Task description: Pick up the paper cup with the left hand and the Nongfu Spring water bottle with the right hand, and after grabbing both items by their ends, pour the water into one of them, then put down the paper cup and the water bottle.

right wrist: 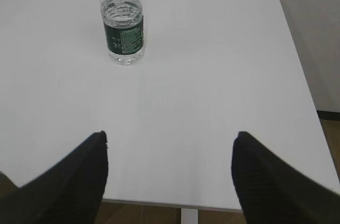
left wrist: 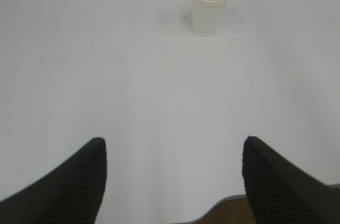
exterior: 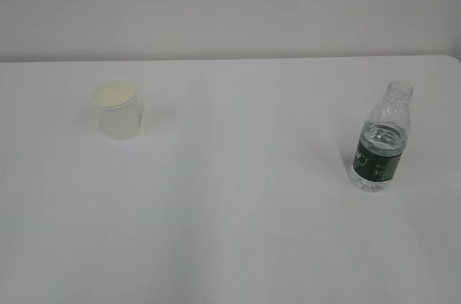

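Paper, thin and cream-white, makes up the paper cup [exterior: 117, 109], which stands upright with its mouth up at the left of the exterior frame, and in the upper middle of the left wrist frame. We judge it very light and easily crushed, so we would close on its lower wall gently, well below the rolled rim. At the bottom of that wrist frame the left hand [left wrist: 174, 152] has its two black fingers spread wide with nothing between them, well short of the cup

Over at the right of the exterior frame stands the Nongfu Spring water bottle [exterior: 382, 138], clear ribbed plastic with a dark green label band and no cap. The water [exterior: 382, 135] reaches roughly the top of the label. We judge it heavier, slick and squeezable, so we would grip its base end firmly and keep it upright. The right hand [right wrist: 170, 152] is likewise wide apart and empty, near the table edge
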`<state>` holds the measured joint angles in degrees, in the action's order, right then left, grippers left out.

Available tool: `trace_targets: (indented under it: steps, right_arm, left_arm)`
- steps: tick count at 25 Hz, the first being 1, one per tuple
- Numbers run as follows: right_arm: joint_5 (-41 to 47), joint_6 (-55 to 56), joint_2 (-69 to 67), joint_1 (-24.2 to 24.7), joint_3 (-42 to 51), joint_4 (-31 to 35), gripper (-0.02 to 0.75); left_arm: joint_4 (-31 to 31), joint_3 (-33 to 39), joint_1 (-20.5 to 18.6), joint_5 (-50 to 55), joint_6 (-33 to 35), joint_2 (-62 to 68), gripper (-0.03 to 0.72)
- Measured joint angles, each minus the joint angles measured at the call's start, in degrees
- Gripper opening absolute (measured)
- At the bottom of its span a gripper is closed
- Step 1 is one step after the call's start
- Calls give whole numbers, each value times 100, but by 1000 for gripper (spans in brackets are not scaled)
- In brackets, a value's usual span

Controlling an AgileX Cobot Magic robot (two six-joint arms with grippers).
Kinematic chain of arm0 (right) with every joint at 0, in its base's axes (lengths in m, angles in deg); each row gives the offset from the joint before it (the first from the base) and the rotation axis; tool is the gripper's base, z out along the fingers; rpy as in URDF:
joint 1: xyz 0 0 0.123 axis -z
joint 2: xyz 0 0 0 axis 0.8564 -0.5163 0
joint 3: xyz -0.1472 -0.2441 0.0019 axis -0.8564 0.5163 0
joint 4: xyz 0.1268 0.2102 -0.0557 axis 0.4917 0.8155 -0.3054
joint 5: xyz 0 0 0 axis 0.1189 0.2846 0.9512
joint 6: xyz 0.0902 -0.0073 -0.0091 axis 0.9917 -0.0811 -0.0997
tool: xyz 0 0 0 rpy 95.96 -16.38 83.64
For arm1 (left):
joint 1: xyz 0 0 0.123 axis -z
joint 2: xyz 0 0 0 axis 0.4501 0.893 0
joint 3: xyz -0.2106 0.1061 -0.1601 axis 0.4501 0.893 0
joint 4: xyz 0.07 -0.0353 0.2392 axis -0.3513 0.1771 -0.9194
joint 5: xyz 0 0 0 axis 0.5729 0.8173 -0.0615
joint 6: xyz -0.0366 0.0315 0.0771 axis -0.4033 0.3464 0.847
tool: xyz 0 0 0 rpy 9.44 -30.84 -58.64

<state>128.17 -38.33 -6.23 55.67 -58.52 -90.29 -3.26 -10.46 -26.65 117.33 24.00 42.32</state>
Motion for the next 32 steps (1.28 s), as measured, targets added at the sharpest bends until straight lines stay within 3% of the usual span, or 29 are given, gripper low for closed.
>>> trace_targets:
  steps: [12, 24, 32]
  right_arm:
    - [-67, -10, 0, 0, -71, 0, 554]
    - [-1063, -417, 0, 0, -175, 287, 554]
    - [-1390, -420, -11, 0, -175, 287, 554]
  left_arm:
    - [-11, 0, 0, 0, 0, 0, 568]
    - [-68, -60, 0, -62, 0, 190, 568]
    - [71, -123, 0, -992, 0, 650, 568]
